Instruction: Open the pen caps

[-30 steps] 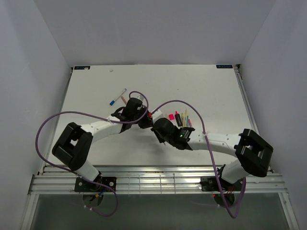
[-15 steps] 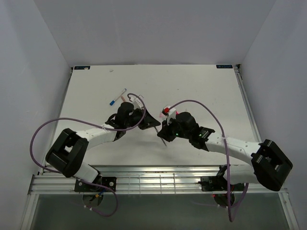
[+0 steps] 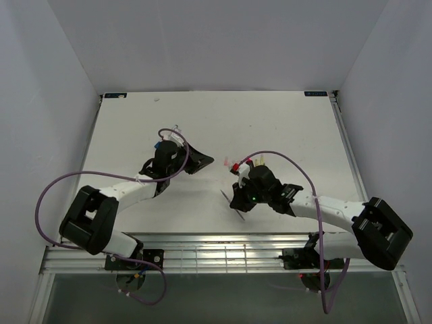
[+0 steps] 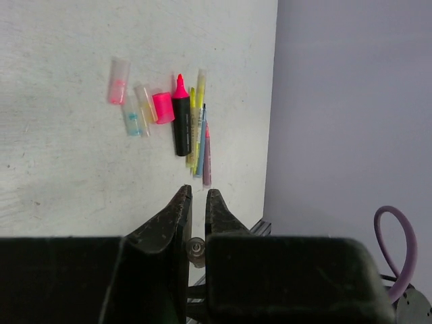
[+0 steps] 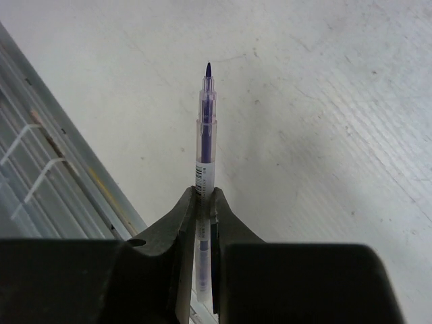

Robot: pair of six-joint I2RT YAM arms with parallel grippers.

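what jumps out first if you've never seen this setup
A purple pen, cap off and tip bare, is clamped in the right arm's jaws near the table's front edge. Next, right of the table's centre, thin pens lie against a black highlighter with a pink tip, with loose caps beside them.

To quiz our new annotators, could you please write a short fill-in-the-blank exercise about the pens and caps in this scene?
1. The ____ hand is shut on a thin pen.
2. That pen's tip has ____ cap on it.
3. The black highlighter has a ____ tip.
4. In the left wrist view, a loose pink cap lies on the highlighter's ____ side.
Missing words: right; no; pink; left.
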